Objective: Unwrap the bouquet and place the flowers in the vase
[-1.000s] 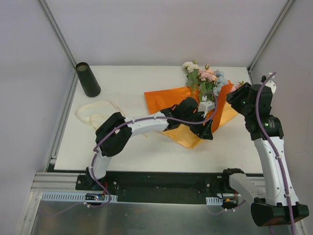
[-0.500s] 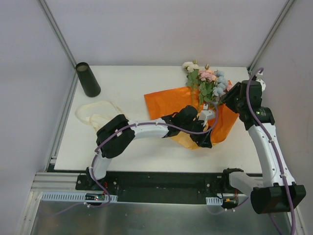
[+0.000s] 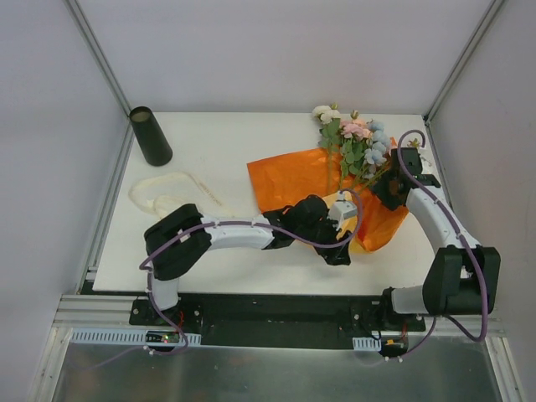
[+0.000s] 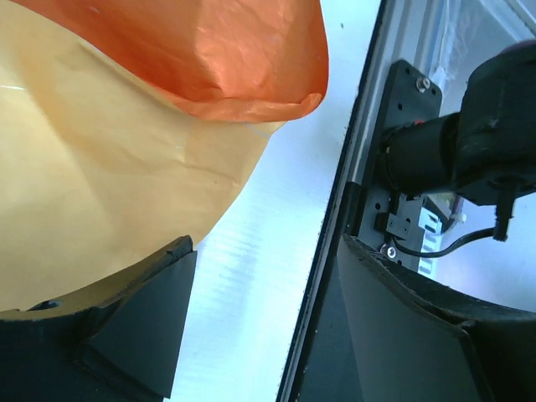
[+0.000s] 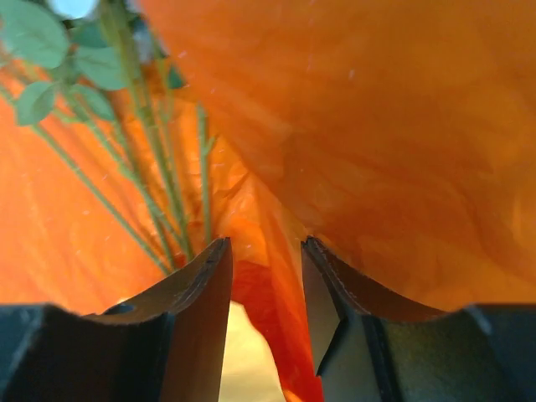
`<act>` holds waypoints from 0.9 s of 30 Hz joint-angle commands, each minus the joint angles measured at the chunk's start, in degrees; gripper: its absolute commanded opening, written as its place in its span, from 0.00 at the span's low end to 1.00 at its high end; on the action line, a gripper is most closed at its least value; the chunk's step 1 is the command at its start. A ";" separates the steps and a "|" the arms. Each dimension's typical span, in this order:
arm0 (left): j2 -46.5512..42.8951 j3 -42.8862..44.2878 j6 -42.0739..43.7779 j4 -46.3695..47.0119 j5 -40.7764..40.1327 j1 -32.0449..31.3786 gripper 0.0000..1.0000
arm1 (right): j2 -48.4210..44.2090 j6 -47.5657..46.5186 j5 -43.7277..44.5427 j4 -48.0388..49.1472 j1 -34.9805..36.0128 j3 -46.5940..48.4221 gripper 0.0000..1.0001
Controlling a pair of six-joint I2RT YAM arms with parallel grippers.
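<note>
**Both grippers at the bouquet, vase far off to the left**

The bouquet (image 3: 331, 167) lies on the right half of the table (image 3: 234, 142). Its flowers (image 3: 356, 138) point toward the far edge. The orange paper (image 3: 285, 176) is spread loose beneath them, not wrapped tight. A cream ribbon (image 3: 159, 179) lies in a slack loop on the left side, apart from the paper. The vase (image 3: 151, 136) stands in the far left corner, well away from the flowers and from both arms.

The left arm reaches across to the near edge of the paper. The left gripper (image 4: 264, 247) has its jaws wide apart. Only bare table and the black base rail show between them. The pale underside of the paper lies beyond one finger (image 4: 126, 335), but nothing is clamped.

The right gripper (image 5: 266, 244) is at the right side of the bouquet, low among the folds. Its jaws stand fairly close, and a ridge of orange paper runs up between them. I can't tell whether they actually pinch it. The green stems (image 5: 159, 193) run just to the left of that ridge, outside the jaws.
</note>
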 commanded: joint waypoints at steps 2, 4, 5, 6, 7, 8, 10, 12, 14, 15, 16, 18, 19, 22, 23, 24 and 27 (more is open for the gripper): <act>-12.05 -1.30 2.96 -4.70 -16.08 0.51 0.73 | 2.00 4.13 2.37 1.13 -3.11 -2.03 0.45; -12.85 1.24 2.61 -11.64 -21.63 2.08 0.74 | 1.39 5.71 3.69 -0.97 -3.11 -3.17 0.46; -12.94 2.30 1.83 -14.46 -22.34 3.66 0.74 | 0.69 6.42 4.04 -1.42 -4.85 -3.87 0.47; -12.86 3.27 0.69 -16.49 -22.96 5.24 0.74 | -0.19 6.95 4.65 -1.77 -5.13 -4.92 0.47; -12.33 4.50 -1.32 -19.12 -23.14 7.52 0.73 | -1.76 7.39 5.62 -1.77 -5.22 -5.98 0.47; -11.63 5.55 -3.43 -21.23 -22.01 10.15 0.73 | -3.08 7.83 6.50 -1.69 -5.31 -6.95 0.47; -9.88 6.61 -5.82 -21.61 -17.63 14.81 0.72 | -5.20 8.09 7.73 -1.68 -5.31 -8.71 0.47; -7.86 8.36 -4.70 -21.34 -14.80 17.55 0.73 | -6.52 8.27 8.44 -1.77 -5.40 -9.76 0.47; -5.31 11.52 -2.76 -22.65 -12.78 19.57 0.73 | -7.22 8.79 9.05 -2.03 -5.40 -10.64 0.47; -3.99 12.84 -2.49 -22.92 -12.16 20.36 0.73 | -7.58 9.15 9.23 -2.30 -5.40 -11.08 0.47; -2.50 13.99 -2.49 -23.45 -10.15 21.15 0.73 | -7.84 9.50 9.49 -2.56 -5.40 -11.44 0.47; -0.65 16.36 -3.28 -24.06 -6.99 22.74 0.72 | -8.80 10.03 10.02 -3.00 -5.40 -11.96 0.47; 0.58 17.16 -3.54 -24.33 -5.58 23.09 0.72 | -9.33 10.29 10.28 -3.35 -5.40 -12.05 0.47; 2.08 18.04 -3.80 -24.59 -0.75 23.27 0.67 | -11.18 9.77 10.90 -3.79 -5.40 -11.62 0.47; 2.43 17.87 -4.15 -24.59 0.92 23.19 0.66 | -11.62 9.07 10.29 -4.14 -5.40 -11.09 0.47; 2.35 17.17 -4.59 -24.59 2.51 23.18 0.66 | -12.06 8.19 9.15 -4.49 -5.40 -10.04 0.47; 1.13 13.84 -4.69 -24.50 5.59 22.40 0.65 | -13.55 4.16 3.19 -4.85 -5.40 -6.44 0.47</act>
